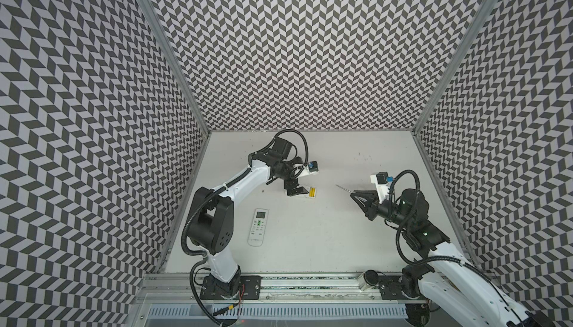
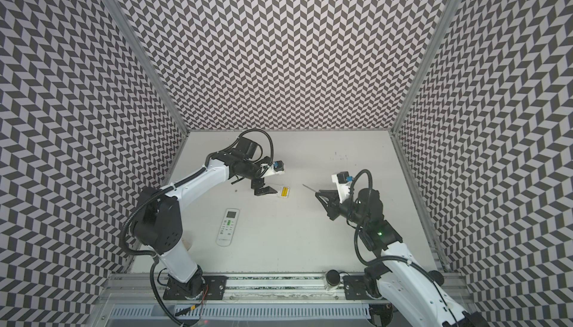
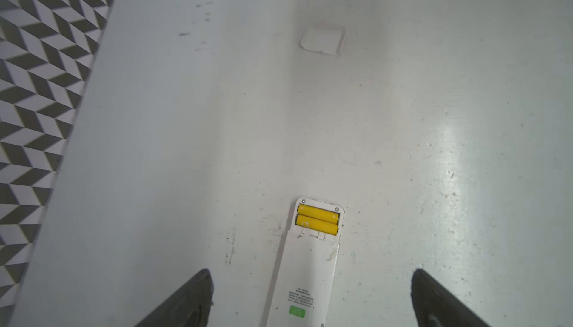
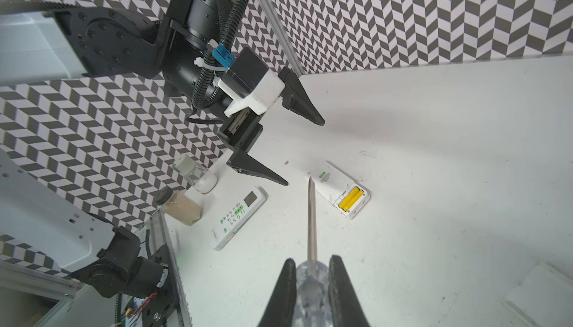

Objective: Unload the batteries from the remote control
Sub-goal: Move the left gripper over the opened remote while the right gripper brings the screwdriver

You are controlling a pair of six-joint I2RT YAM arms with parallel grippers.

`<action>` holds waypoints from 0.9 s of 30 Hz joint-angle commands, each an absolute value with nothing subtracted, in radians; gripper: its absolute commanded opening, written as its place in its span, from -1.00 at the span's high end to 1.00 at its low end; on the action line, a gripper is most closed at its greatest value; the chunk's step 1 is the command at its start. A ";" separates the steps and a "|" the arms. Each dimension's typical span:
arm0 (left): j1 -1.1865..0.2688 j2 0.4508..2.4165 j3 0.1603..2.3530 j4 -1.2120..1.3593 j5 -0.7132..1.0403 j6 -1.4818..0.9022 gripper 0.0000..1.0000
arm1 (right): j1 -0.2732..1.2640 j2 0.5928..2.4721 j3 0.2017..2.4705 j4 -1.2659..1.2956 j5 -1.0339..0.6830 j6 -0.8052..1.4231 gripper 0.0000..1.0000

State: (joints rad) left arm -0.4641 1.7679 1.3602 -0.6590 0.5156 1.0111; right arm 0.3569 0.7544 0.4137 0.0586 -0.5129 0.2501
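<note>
My left end effector (image 3: 310,272) hangs released above the face-down remote (image 3: 310,248) on the counter (image 3: 155,154). The yellow batteries (image 3: 317,219) lie just ahead in its open bay, their long axes running finger to finger. The right end effector (image 4: 312,260), farther off, is clenched on the screwdriver (image 4: 312,217)

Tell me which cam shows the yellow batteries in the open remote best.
Left wrist view: the yellow batteries sit near centre, both whole, side by side in the open remote. Right wrist view shows them smaller and at an angle. In both top views they are just a tiny yellow patch.
</note>
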 commanded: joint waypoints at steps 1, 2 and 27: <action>-0.474 1.809 1.389 -0.685 0.505 1.092 -0.99 | 0.357 0.741 0.417 0.063 -0.440 0.229 1.00; -0.477 1.821 1.385 -0.675 0.507 1.092 -0.99 | 0.356 0.736 0.412 0.074 -0.437 0.230 1.00; -0.467 2.084 1.425 -0.575 0.485 1.096 -0.84 | 0.356 0.993 0.600 -0.058 -0.510 0.123 1.00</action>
State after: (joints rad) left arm -0.4660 2.0594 1.3884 -0.5621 0.4839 1.0866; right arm 0.3569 0.9741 0.5640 -0.0414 -0.4900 0.1673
